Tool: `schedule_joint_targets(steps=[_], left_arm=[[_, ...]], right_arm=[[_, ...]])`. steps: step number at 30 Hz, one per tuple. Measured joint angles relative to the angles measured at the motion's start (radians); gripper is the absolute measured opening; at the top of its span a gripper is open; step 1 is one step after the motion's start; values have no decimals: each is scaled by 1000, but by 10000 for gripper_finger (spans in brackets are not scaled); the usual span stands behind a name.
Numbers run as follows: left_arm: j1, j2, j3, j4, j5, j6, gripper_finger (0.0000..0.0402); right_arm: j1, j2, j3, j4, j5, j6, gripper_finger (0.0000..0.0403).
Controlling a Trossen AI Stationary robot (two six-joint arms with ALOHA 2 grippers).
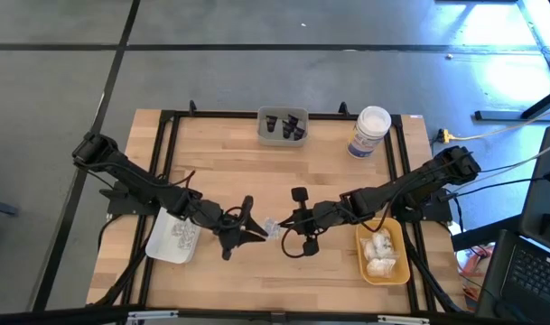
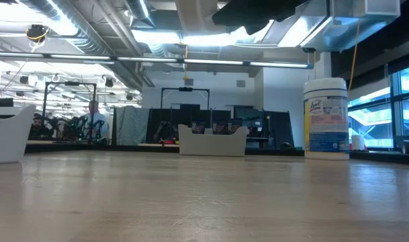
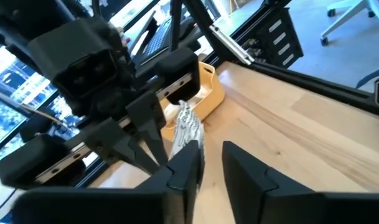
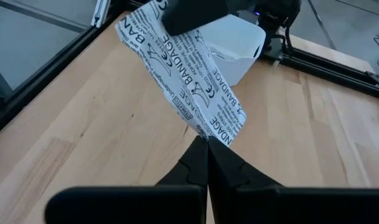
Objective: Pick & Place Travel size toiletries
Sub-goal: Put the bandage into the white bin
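A: We start with what is hard to read. In the high view the packet (image 1: pixel 271 226) is only a small pale scrap between the two grippers, over the bare wood near the front middle of the table (image 1: pixel 256 171). From there we can't tell who grips it.

B: The wrist views help. In the right wrist view we see the bandage packet (image 4: pixel 189 81), white with printed lettering, hanging tilted in the air. The right gripper (image 4: pixel 206 146) has its fingers pressed together on the packet's lower corner, and the dark left gripper (image 4: pixel 195 14) covers its upper end.

A: In the left wrist view the packet (image 3: pixel 188 127) shows edge-on beside one of the left gripper's (image 3: pixel 209 163) fingers. A gap shows between those fingers, and we cannot tell whether they pinch the packet or just stand around it.

B: Counting from above: three trays. The white tray (image 1: pixel 172 236) sits under the left arm, partly hidden, with some silvery packets in it that we can't count. The yellow tray (image 1: pixel 383 251) holds white puffy bundles, about three. The grey tray (image 1: pixel 283 127) at the far edge holds small dark items, too small to count.

A: One white jar (image 1: pixel 370 131) with a blue label stands beside the grey tray.

B: The low view shows neither the left gripper nor the packet, only part of the right gripper at the top edge, the jar (image 2: pixel 326 117), the grey tray (image 2: pixel 212 141), a white tray's edge (image 2: pixel 9 131) cut off by the frame, and a person (image 2: pixel 93 119) far behind.
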Motion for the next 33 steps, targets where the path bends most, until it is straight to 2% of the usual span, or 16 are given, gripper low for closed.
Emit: schedule_joint_targets(steps=[9,15,19,24,28,33], left_arm=[[18,0,0,-1,-36,-6,9],[19,0,0,-1,-36,-9,3],[13,0,0,-20,-51,-14,3],[-11,-15,0,-88,-143,-34,3],[-51,-64,0,-201,-207,-88,3],[-125,-161,0,-401,-210,-186,3]], right_arm=[[0,0,0,0,0,0,0],[1,0,0,0,0,13,9],[5,-9,0,-43,28,49,50],[5,-42,0,-153,55,142,122],[2,-73,0,-278,57,230,177],[2,-85,0,-419,101,340,219]])
